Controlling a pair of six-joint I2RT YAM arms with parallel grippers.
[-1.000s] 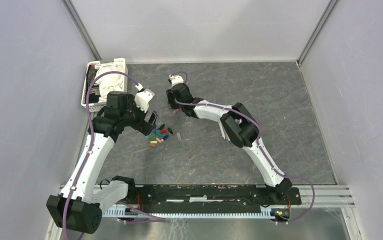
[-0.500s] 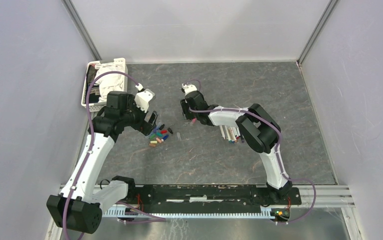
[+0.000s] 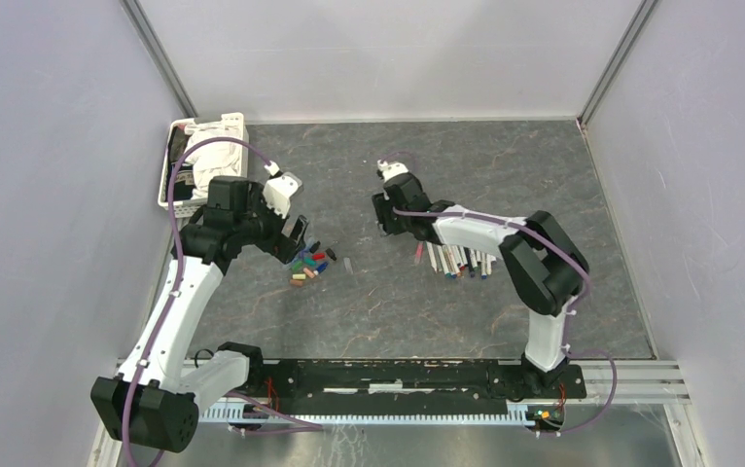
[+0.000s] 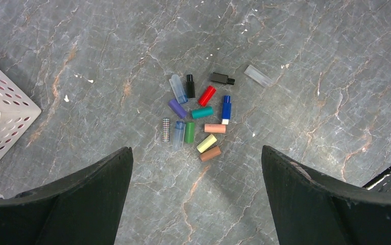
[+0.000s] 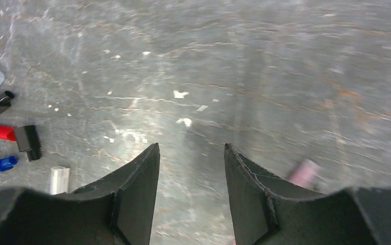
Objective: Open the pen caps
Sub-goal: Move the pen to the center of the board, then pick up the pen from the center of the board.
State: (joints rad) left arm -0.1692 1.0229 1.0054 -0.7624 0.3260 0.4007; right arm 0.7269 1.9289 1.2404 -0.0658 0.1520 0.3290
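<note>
I stood by the desk (image 3: 544, 175) and looked down. It was flat and grey, with thin brown lines like stone.

The pen caps (image 4: 202, 113) lay in a small heap on the left side of the desk. They were short, round plastic tubes, smooth and shiny: red, blue, green, pink, yellow, brown, purple and black. Some touched each other. One see-through cap (image 4: 258, 75) lay a bit apart from the heap. I think they were kept close together so that none would get lost.

The left end effector (image 3: 298, 233) hung right over the heap. Its two dark fingers (image 4: 81, 204) were spread as wide as they could go, and they held nothing. It looked ready to come down on the heap, or to let something fall there.

The pens (image 3: 458, 261) lay side by side on the right, long and thin, with white bodies and coloured ends. They were well apart from the caps, so most of the job looked done.

The right end effector (image 5: 191, 148) was between the heap and the pens, low over the bare desk. Its fingers were partly open with nothing between them.

A white plastic basket (image 3: 235, 125) full of little holes sat in the far left corner, with a soft white cloth (image 3: 215, 131) inside.
</note>
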